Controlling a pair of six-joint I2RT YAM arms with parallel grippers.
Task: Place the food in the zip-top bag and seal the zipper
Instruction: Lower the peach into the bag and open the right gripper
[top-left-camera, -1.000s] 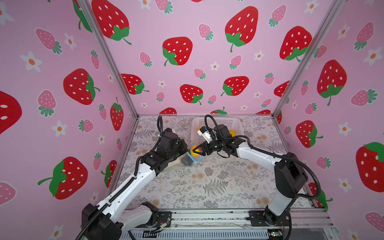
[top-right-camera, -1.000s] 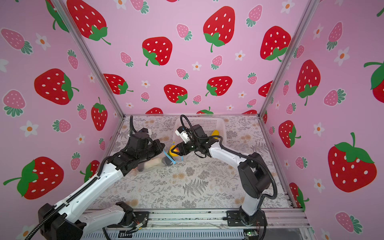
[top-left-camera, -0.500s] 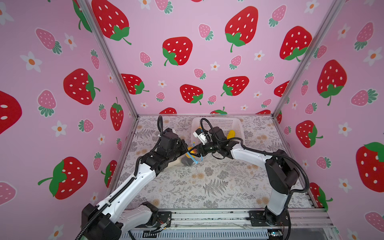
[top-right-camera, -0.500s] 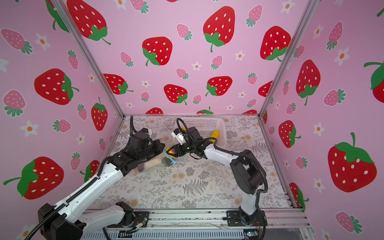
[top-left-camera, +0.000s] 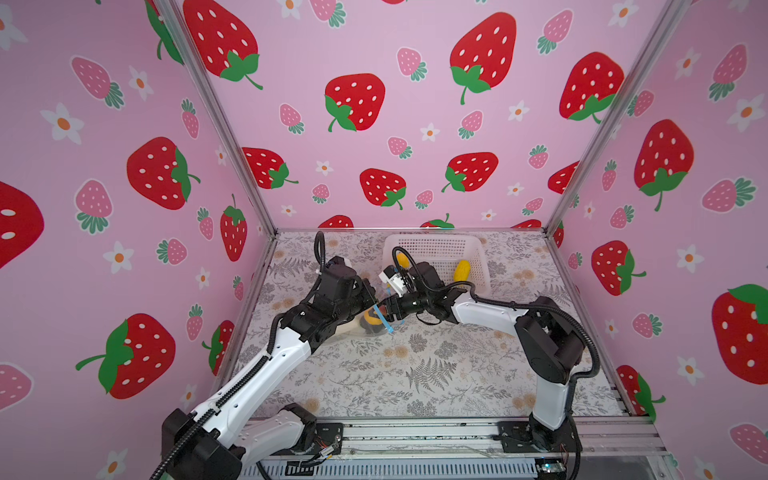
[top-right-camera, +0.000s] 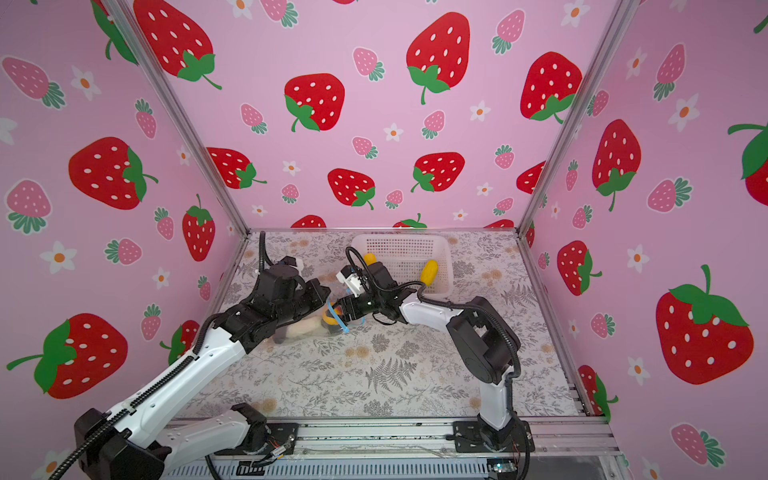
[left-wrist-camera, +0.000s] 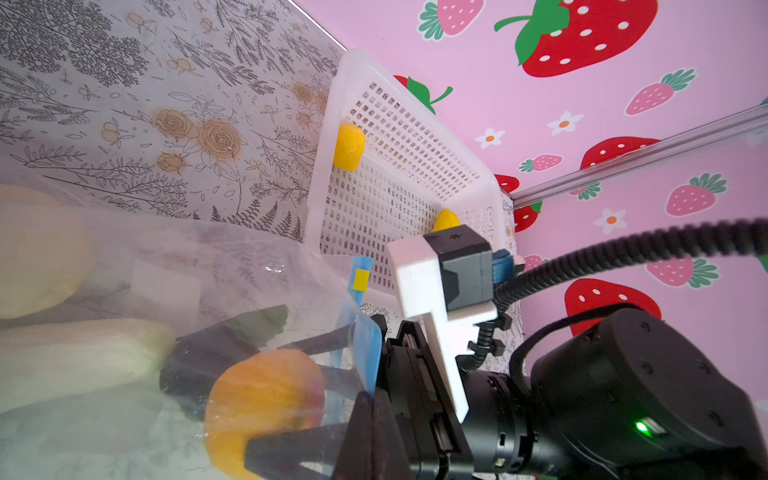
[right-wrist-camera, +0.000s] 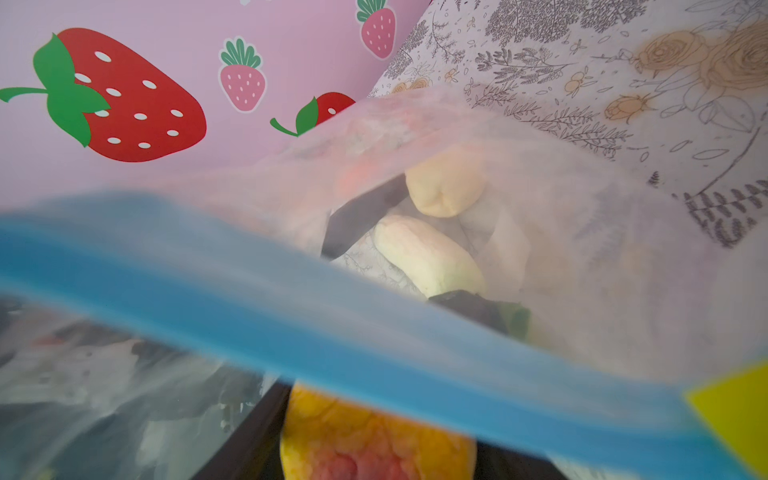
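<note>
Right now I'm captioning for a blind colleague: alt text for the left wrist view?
A clear zip-top bag holds cream-white and dark toy food; the right hand straddles an orange piece at its blue-edged mouth. A white basket stands behind.

**Materials and surface finishes, work cell**

The zip-top bag (left-wrist-camera: 232, 257) is thin clear plastic film, glossy and creased, with bright highlights on its folds. Its zipper (right-wrist-camera: 332, 332) is a thicker, opaque light-blue plastic strip, smooth and matt, with a yellow plastic tab (left-wrist-camera: 360, 279). The food (left-wrist-camera: 266, 390) has a dull, finely textured skin, possibly foam or soft plastic; the film blurs it. The basket (left-wrist-camera: 320, 187) is white moulded plastic, perforated, with a smooth satin rim. The table (top-left-camera: 415, 374) carries a printed floral sheet with a slight sheen. The walls (top-left-camera: 299, 62) are matt printed panels, joined by brushed metal frame rails (left-wrist-camera: 644, 154). The left arm (top-left-camera: 266, 374) and right arm (top-left-camera: 486, 316) have glossy white plastic shells and matt black joints. The cable conduit (left-wrist-camera: 623, 253) is ribbed black plastic.
</note>
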